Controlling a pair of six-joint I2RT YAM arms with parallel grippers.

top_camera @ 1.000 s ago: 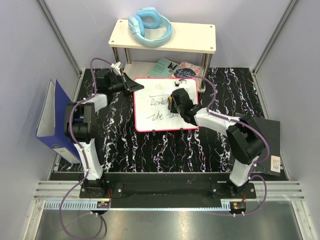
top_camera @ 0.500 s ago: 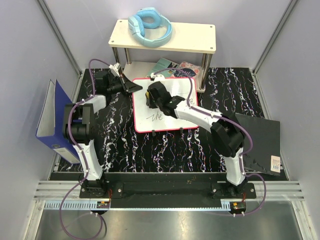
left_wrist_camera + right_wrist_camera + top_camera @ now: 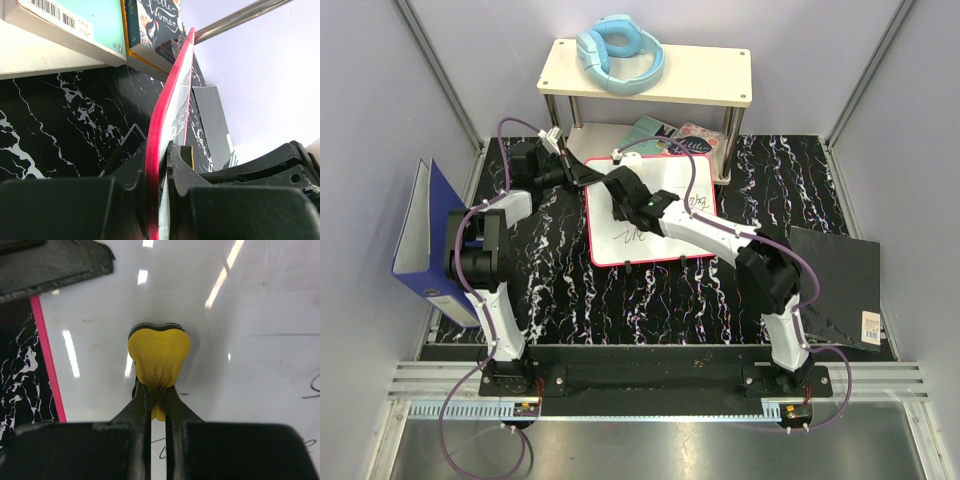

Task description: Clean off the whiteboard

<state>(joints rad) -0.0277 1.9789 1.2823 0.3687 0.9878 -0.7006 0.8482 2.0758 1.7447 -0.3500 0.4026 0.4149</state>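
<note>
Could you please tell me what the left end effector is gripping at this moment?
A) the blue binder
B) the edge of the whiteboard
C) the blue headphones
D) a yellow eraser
B: the left wrist view shows the left end effector clamped on the red-pink rim of the whiteboard.

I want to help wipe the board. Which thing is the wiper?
Find the white board with the pink rim on the black marbled table. The right arm stretches across it, and the right gripper pinches a small soft pad against the board's far-left part. It is the only yellow thing on the board.
</note>
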